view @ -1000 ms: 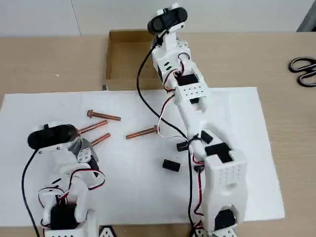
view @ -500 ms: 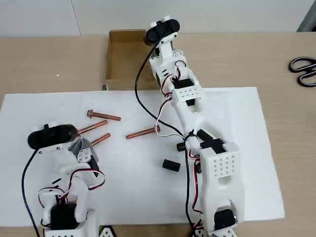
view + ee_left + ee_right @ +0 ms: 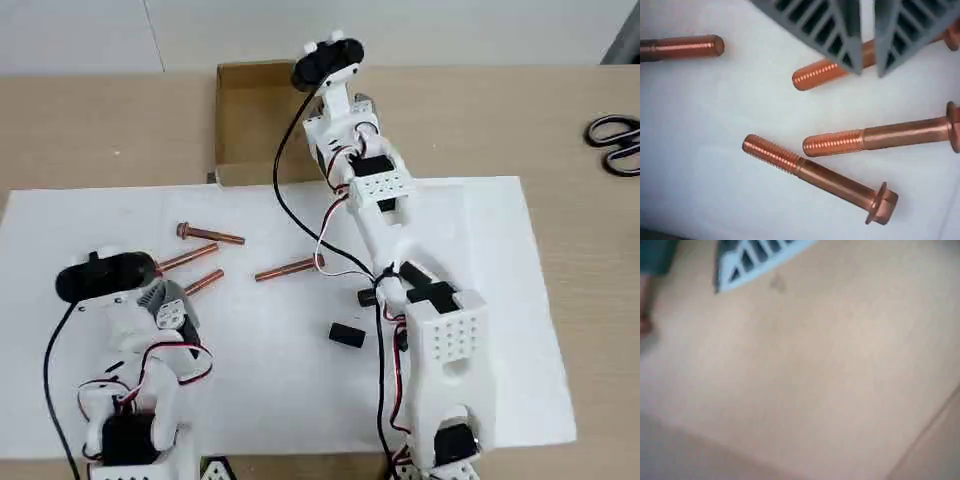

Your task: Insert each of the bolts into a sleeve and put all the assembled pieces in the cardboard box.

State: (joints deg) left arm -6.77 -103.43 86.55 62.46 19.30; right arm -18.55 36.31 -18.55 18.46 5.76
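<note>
Several copper bolts lie on the white paper (image 3: 480,230): one (image 3: 210,236) with two more (image 3: 188,258) (image 3: 203,281) just below it, and one (image 3: 287,268) nearer the middle. Two black sleeves (image 3: 347,334) (image 3: 368,296) lie beside the right arm's base. My left gripper (image 3: 868,70) hangs shut just above one bolt (image 3: 820,74), with other bolts (image 3: 820,177) (image 3: 890,134) (image 3: 682,47) around it. My right gripper (image 3: 335,105) is stretched out over the right side of the cardboard box (image 3: 250,67). The right wrist view looks down on the box's brown floor (image 3: 830,380).
Scissors (image 3: 612,140) lie on the wooden table at the far right. The box stands beyond the far edge of the paper. The right arm's cable (image 3: 290,200) loops over the paper near the middle bolt.
The right arm has swung a little to the left and its wrist has come further over the box. The left arm, bolts and sleeves have not moved.
</note>
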